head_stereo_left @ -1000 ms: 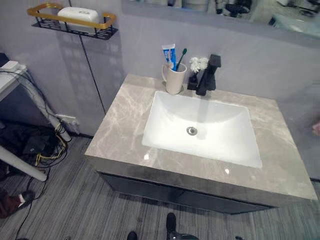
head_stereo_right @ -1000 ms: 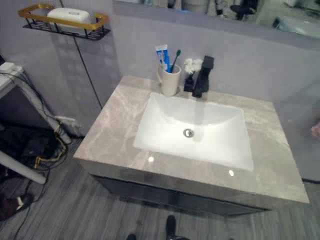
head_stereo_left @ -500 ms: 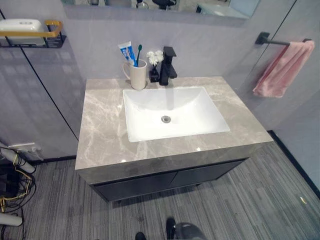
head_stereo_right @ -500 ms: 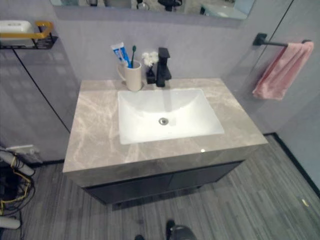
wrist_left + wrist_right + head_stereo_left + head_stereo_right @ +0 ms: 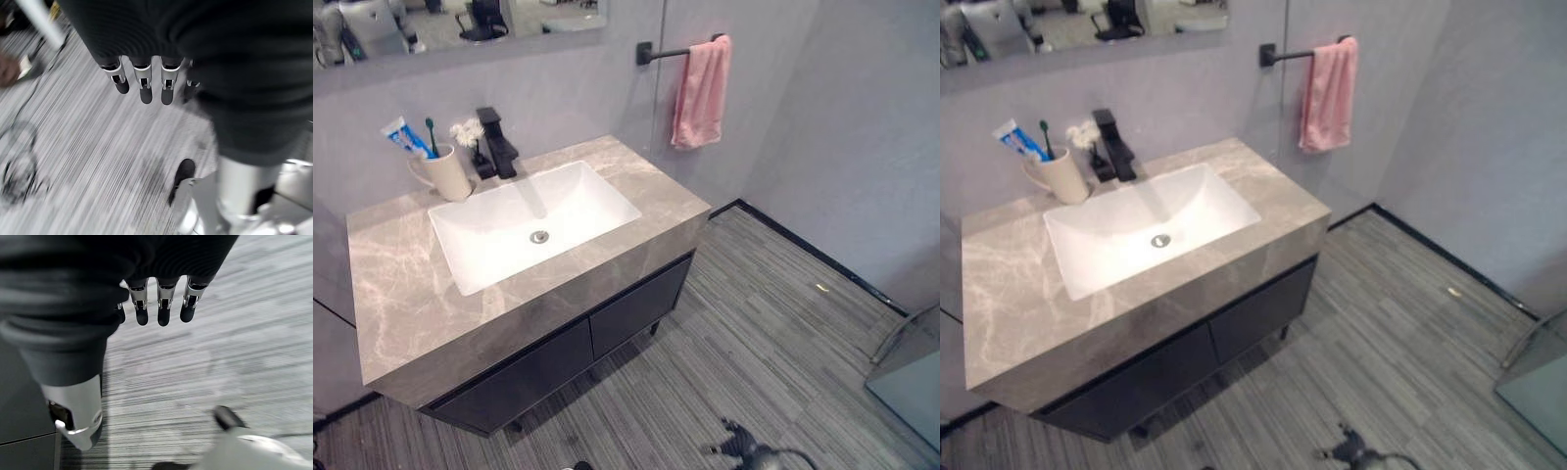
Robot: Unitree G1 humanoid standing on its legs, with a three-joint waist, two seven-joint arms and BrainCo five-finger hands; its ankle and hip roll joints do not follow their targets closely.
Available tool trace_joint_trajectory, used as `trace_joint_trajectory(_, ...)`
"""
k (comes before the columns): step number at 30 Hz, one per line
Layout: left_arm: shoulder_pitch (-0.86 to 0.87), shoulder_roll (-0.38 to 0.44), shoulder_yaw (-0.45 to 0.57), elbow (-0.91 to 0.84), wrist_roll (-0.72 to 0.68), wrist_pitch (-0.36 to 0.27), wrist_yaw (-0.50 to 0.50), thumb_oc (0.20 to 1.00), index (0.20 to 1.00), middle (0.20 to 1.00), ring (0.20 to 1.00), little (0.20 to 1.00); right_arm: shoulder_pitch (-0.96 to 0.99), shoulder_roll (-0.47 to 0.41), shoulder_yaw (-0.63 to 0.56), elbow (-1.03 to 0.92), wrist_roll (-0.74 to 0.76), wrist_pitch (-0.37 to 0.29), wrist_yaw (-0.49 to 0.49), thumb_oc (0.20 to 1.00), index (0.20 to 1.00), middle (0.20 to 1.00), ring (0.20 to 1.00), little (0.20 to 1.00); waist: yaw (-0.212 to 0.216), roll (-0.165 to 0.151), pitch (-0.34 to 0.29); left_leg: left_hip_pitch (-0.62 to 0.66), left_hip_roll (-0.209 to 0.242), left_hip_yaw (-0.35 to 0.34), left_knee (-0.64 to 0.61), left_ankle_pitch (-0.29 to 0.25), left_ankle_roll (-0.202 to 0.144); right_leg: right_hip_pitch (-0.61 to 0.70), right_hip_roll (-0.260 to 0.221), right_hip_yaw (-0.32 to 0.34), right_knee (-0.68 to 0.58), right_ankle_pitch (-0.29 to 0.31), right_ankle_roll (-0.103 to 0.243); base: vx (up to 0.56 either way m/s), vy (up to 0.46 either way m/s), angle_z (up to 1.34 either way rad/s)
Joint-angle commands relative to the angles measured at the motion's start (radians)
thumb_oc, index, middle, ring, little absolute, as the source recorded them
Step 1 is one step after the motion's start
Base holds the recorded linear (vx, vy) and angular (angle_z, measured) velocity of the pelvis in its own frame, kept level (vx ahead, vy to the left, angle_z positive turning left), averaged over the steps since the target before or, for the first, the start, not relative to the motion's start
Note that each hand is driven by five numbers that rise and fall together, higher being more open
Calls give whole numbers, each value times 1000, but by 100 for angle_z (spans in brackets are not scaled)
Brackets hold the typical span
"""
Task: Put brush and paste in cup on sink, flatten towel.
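Left hand [image 5: 142,73]: seen in its own wrist view, fingers [image 5: 145,90] straight and relaxed, close side by side, nothing held; striped grey floor [image 5: 88,147] is seen past them.
Right hand [image 5: 161,298]: seen in its own wrist view, fingers [image 5: 164,313] likewise straight and loose, set side by side, nothing held, above the same floor.
Landmark: the white sink [image 5: 533,220], sunk into a grey marble counter [image 5: 401,294] over a dark cabinet [image 5: 607,318].
Cup [image 5: 445,174]: a beige mug, stood upright on the counter at the back left corner of the sink, just beside the basin rim.
Brush [image 5: 430,132]: held upright in the cup, dark-headed end uppermost.
Paste [image 5: 406,137]: a blue and white tube, set in the same cup, leaned away from the sink.
Tap [image 5: 497,142]: black, placed behind the sink at its back edge, just beside the cup; a small white flower sprig [image 5: 467,130] is seen between the two.
Towel [image 5: 701,90]: pink, hung in folds over a black wall rail [image 5: 666,52], well apart from the sink, beyond its right end.
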Motion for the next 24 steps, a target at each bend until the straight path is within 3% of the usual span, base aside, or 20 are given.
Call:
trace_joint_trajectory(1, -110, -11, -18, -35, 18, -20, 106, 1000, 1000, 1000, 1000, 1000, -36, -40, 12, 20, -58, -21, -58, 1000, 1000, 1000, 1000, 1000, -3, 0, 68, -69, -60, -195, -56, 68, -20, -34, 36, 48, 3, 74, 40, -140, -202, -63)
trace_joint_trajectory(3, -141, -27, -34, -52, -20, -34, 122, 1000, 1000, 1000, 1000, 1000, -39, -42, 15, 48, -58, -23, -63, 1000, 1000, 1000, 1000, 1000, 4, -4, 78, -96, -109, -345, -17, 38, -19, -33, 50, 97, -24, 92, 35, -82, -164, -64)
trace_joint_trajectory(4, -141, -27, -34, -52, -20, -34, 123, 1000, 1000, 1000, 1000, 1000, -40, -42, 15, 48, -58, -23, -63, 1000, 1000, 1000, 1000, 1000, 4, -4, 76, -99, -108, -345, -17, 40, -19, -35, 51, 97, -25, 94, 35, 41, -145, -92)
trace_joint_trajectory(5, -168, -37, -57, -73, -59, -51, 132, 1000, 1000, 1000, 1000, 1000, -52, -43, 21, 84, -59, -25, -63, 1000, 1000, 1000, 1000, 1000, 19, -2, 80, -115, -173, -491, 6, 14, -7, -41, 74, 169, -33, 108, 33, 66, -102, -105)
trace_joint_trajectory(6, -178, -39, -66, -74, -70, -56, 132, 1000, 1000, 1000, 1000, 1000, -55, -45, 27, 96, -60, -23, -63, 1000, 1000, 1000, 1000, 1000, 24, -1, 82, -123, -196, -545, 10, 15, -3, -43, 85, 203, -33, 116, 31, 95, -108, -124)
trace_joint_trajectory(12, -197, -65, -98, -35, -75, -49, 74, 1000, 1000, 1000, 1000, 1000, -64, -82, -89, 223, 39, -5, -50, 1000, 1000, 1000, 1000, 1000, 8, 8, 53, -156, -237, -666, -43, 42, 9, -35, 143, 405, -51, 123, 26, 140, 34, -116)
trace_joint_trajectory(14, -197, -72, -117, -35, -61, -52, 53, 1000, 1000, 1000, 1000, 1000, -59, -90, -105, 244, 42, 3, -38, 1000, 1000, 1000, 1000, 1000, 8, 9, 56, -177, -237, -675, -39, 59, 4, -32, 150, 430, -42, 119, 28, 122, 72, -146)
trace_joint_trajectory(16, -190, -72, -132, -33, -42, -48, 32, 1000, 1000, 1000, 1000, 1000, -42, -95, -128, 277, 38, 12, -23, 1000, 1000, 1000, 1000, 1000, 9, 9, 52, -178, -226, -642, -30, 50, 9, -16, 150, 449, -33, 92, 32, 201, 183, -111)
trace_joint_trajectory(17, -176, -77, -158, -46, -13, -54, 22, 1000, 1000, 1000, 1000, 1000, -13, -93, -146, 318, 15, 26, -19, 1000, 1000, 1000, 1000, 1000, 10, 7, 43, -152, -228, -624, -38, 35, 27, -11, 134, 451, -7, 77, 42, 201, 227, -71)
trace_joint_trajectory(20, -183, -76, -170, -60, -12, -57, 8, 1000, 1000, 1000, 1000, 1000, -10, -98, -167, 332, 15, 31, -15, 1000, 1000, 1000, 1000, 1000, 8, 6, 40, -121, -224, -591, -61, 25, 37, -40, 127, 433, 57, 72, 64, 113, 178, -30)
trace_joint_trajectory(22, -184, -63, -155, -67, -30, -59, 4, 1000, 1000, 1000, 1000, 1000, -19, -97, -169, 314, 20, 27, -10, 1000, 1000, 1000, 1000, 1000, 10, 3, 43, -88, -204, -552, -83, 15, 36, -110, 109, 346, 130, 86, 95, 16, 102, -34)
trace_joint_trajectory(23, -184, -63, -155, -67, -30, -59, 4, 1000, 1000, 1000, 1000, 1000, -19, -97, -169, 314, 20, 27, -10, 1000, 1000, 1000, 1000, 1000, 10, 3, 42, -89, -204, -552, -83, 15, 36, -111, 109, 346, 130, 86, 95, 0, 82, -108)
trace_joint_trajectory(24, -185, -51, -122, -61, -68, -56, 12, 1000, 1000, 1000, 1000, 1000, -32, -97, -170, 288, 31, 22, -10, 1000, 1000, 1000, 1000, 1000, 24, 0, 47, -34, -182, -499, -123, 8, 31, -157, 46, 151, 137, 106, 98, 8, 54, -123)
